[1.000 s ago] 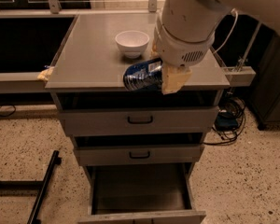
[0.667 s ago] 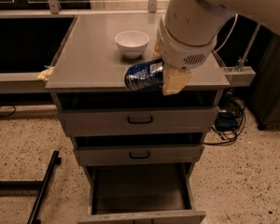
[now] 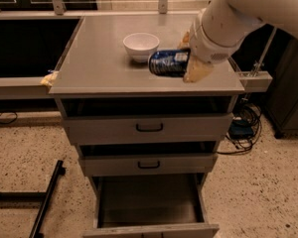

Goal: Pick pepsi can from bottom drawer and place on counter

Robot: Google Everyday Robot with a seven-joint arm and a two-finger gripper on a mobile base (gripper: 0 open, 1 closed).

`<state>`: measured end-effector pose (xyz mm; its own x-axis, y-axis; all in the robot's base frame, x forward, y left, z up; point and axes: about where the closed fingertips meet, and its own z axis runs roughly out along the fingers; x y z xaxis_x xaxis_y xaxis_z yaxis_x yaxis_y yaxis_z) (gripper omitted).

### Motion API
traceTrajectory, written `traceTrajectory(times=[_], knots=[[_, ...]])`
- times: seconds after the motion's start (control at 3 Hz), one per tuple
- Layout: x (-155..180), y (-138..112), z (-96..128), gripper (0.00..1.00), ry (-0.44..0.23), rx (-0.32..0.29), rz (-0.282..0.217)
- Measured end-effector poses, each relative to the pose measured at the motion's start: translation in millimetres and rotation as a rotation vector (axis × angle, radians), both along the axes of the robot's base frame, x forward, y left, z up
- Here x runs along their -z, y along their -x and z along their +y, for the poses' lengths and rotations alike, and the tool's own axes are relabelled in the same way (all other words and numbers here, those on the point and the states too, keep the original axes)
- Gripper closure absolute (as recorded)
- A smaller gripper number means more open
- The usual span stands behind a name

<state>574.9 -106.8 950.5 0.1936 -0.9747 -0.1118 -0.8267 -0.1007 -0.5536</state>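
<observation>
The pepsi can [image 3: 168, 63], dark blue with white markings, lies on its side in my gripper [image 3: 187, 58], held well above the grey counter [image 3: 97, 58] right of the white bowl. The gripper's tan fingers [image 3: 197, 71] are shut on the can's right end, one in front of it and one behind. The big white arm comes in from the upper right. The bottom drawer [image 3: 149, 202] stands pulled open below, and its grey tray shows nothing inside.
A white bowl [image 3: 141, 46] sits on the counter just left of the can. Two upper drawers with black handles [image 3: 149, 128] stand slightly open. A narrow ledge [image 3: 256, 79] juts out right. Cables lie on the floor at the right, and a black frame at the lower left.
The arm has carried the can to the right and farther back over the counter, away from the front edge and up beside the bowl.
</observation>
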Motion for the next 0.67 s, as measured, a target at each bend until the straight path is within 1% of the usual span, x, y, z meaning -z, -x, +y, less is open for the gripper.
traceTrajectory(times=[0.33, 0.67], knots=[[-3, -52, -11, 1.00, -0.099, 0.015, -0.043], [8, -93, -18, 1.00, -0.200, 0.029, -0.032]])
